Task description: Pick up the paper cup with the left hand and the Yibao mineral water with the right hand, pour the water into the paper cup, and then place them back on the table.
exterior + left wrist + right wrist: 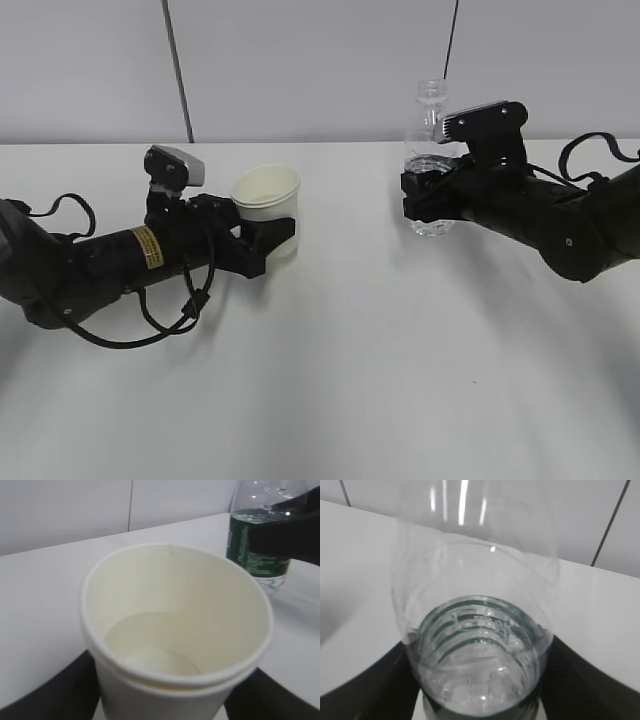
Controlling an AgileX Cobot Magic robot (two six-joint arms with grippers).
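The white paper cup (266,198) is being carried over the left of the table, and my left gripper (276,236) is shut on its lower wall. In the left wrist view the cup (175,630) fills the frame between the black fingers (55,692), with a pale liquid line low inside it. The Yibao mineral water (430,150), uncapped and upright, is held round its green label by my right gripper (424,196), its base at or just above the table. In the right wrist view the bottle (480,645) sits between the fingers (590,685), with water in its lower part.
The white table (340,380) stretches wide in front of both arms, with a grey wall behind it. A gap of bare tabletop separates cup and bottle. The left wrist view shows the bottle (256,555) to the cup's far right. Black cables (190,310) loop under the left arm.
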